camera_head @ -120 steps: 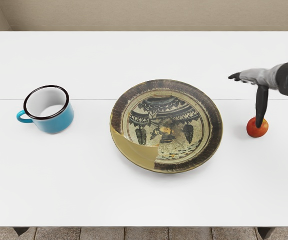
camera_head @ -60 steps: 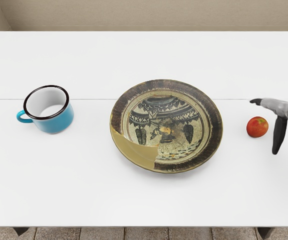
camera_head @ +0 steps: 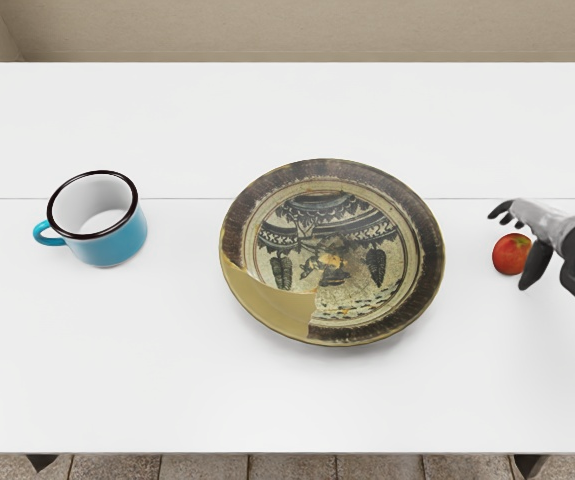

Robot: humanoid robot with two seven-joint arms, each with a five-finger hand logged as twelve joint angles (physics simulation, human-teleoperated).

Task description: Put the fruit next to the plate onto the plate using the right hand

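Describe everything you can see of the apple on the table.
The apple is small, round and smooth, red with a lighter orange patch, and looks whole. No stalk shows clearly. It sits on the white table, right of the plate and clear of its rim. The right robot hand is close at its right, fingers spread, one dark finger hanging beside it. Whether that finger touches the apple cannot be told. Nothing grips it.

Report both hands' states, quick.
Left hand: not in view.
Right hand: open, fingers spread beside the apple, holding nothing.
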